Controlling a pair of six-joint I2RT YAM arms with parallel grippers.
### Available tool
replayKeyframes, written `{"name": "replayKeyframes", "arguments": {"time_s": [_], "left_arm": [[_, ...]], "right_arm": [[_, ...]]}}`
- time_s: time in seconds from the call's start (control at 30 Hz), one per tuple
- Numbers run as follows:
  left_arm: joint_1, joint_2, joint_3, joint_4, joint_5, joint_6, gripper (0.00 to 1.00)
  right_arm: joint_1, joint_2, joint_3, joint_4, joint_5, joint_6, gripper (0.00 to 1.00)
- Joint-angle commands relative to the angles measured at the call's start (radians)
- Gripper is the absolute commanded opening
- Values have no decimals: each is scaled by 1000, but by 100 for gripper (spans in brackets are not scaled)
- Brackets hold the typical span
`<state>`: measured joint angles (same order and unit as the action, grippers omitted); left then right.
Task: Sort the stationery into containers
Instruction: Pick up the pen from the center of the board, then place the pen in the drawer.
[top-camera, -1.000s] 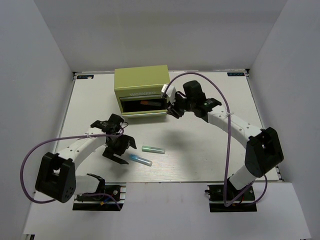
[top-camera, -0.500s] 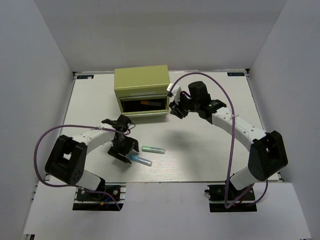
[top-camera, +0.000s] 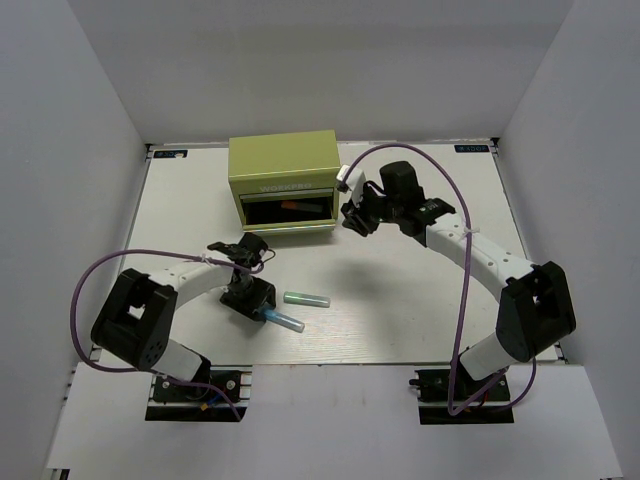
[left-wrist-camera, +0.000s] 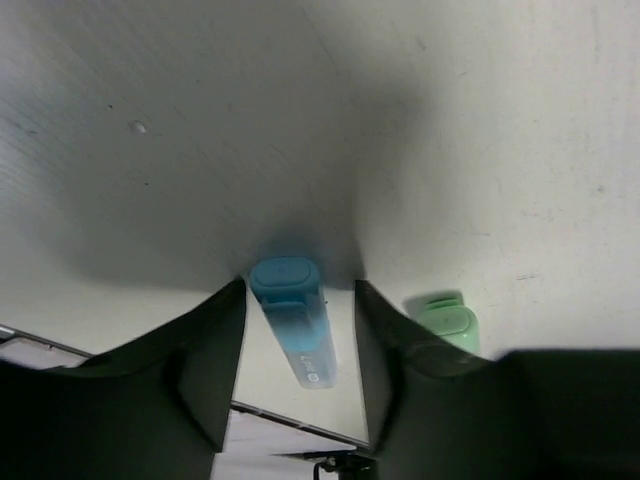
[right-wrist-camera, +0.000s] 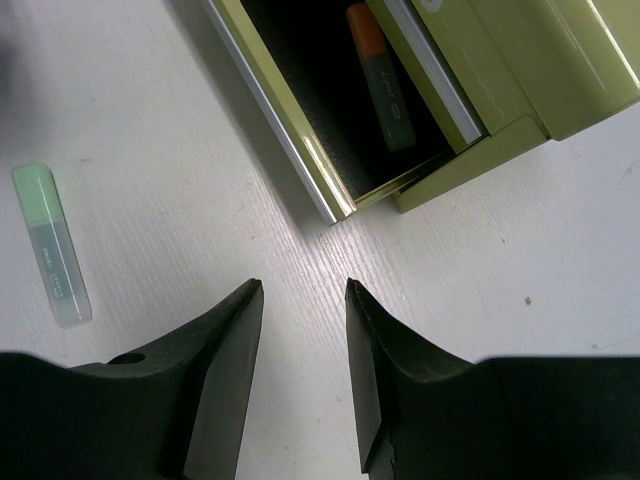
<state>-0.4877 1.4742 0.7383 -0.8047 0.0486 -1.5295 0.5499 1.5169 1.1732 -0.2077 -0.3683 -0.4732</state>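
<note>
Left gripper (left-wrist-camera: 299, 298), half open and holding nothing, straddles the blue marker (left-wrist-camera: 300, 340), which lies on the table (left-wrist-camera: 480, 120) near the green marker (left-wrist-camera: 445, 322). I centre the jaws before squeezing so it cannot roll.

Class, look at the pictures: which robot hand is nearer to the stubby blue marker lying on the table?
Left. The left hand straddles the stubby blue marker, one finger on each side; the right hand hangs far off beside the olive-green metal chest.
</note>
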Motion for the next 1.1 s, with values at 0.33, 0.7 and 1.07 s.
{"name": "replayKeyframes", "arguments": {"time_s": [0.33, 0.7, 1.07], "left_arm": [[-20, 11, 81, -30, -79, 126, 21], [5, -173, 234, -33, -139, 91, 2], [46, 17, 400, 285, -220, -181, 2]], "right_arm": [[-5, -60, -12, -16, -30, -7, 46], [-24, -69, -43, -32, -55, -9, 11], [-51, -142, -121, -50, -37, -35, 0]]}}
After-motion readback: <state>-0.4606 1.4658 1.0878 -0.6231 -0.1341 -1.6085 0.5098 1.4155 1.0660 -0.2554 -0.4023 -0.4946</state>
